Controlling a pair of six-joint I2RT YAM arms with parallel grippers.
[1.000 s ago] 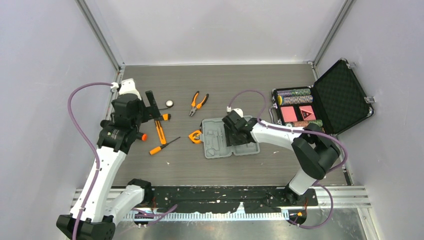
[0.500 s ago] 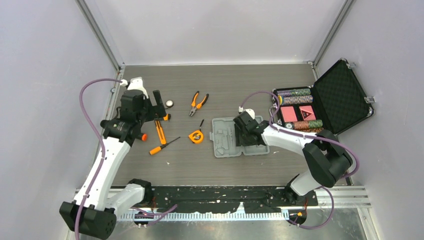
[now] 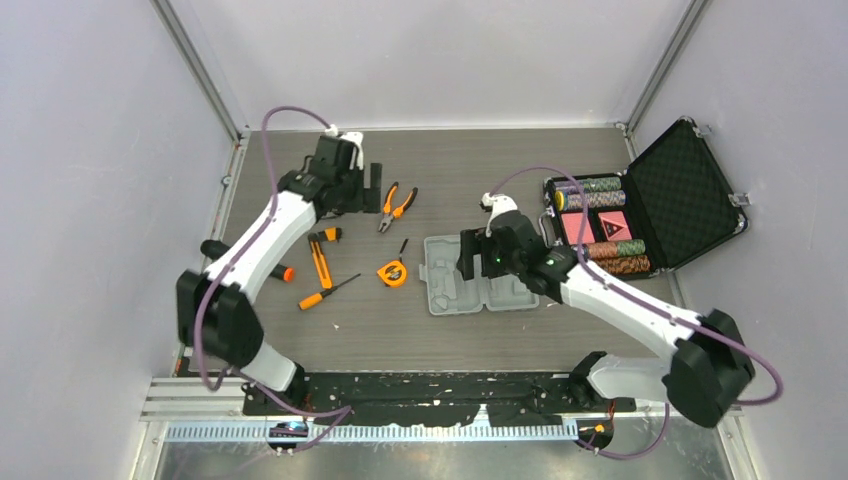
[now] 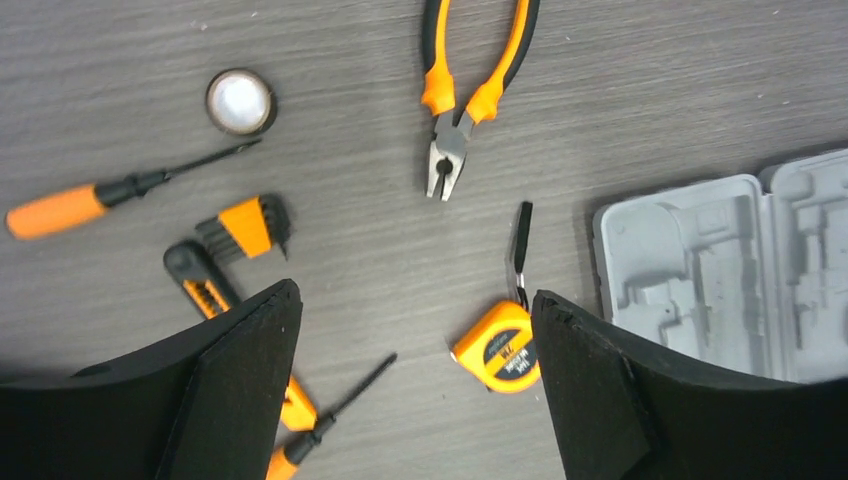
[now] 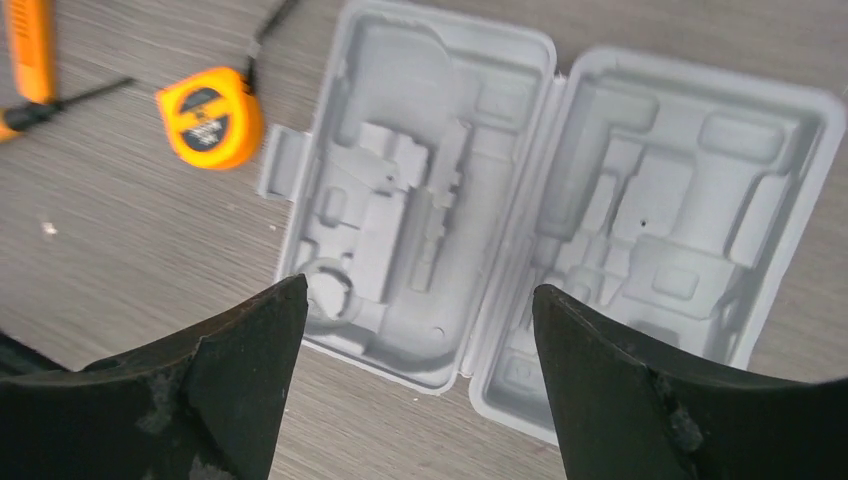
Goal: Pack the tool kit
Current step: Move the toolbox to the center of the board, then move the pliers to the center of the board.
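The grey tool case (image 3: 476,287) lies open and flat mid-table, its moulded slots empty; it also shows in the right wrist view (image 5: 560,200) and the left wrist view (image 4: 720,270). My right gripper (image 3: 481,254) hovers open above it (image 5: 418,288), holding nothing. My left gripper (image 3: 373,186) is open and empty (image 4: 415,292) above the loose tools. The orange-and-black pliers (image 3: 397,207) (image 4: 470,90), the orange tape measure (image 3: 392,272) (image 4: 498,347) (image 5: 208,125), two screwdrivers (image 3: 328,292) (image 4: 80,205), an orange utility knife (image 3: 320,262) and a hex-key set (image 4: 250,225) lie left of the case.
A larger black foam-lined case (image 3: 680,190) with poker chips (image 3: 597,186) stands open at the back right. A small round disc (image 4: 240,100) lies near the pliers. Walls close in the table on three sides.
My left arm swung from the left side toward the back, just left of the pliers. The grey case slid right with my right gripper, which has since lifted off it.
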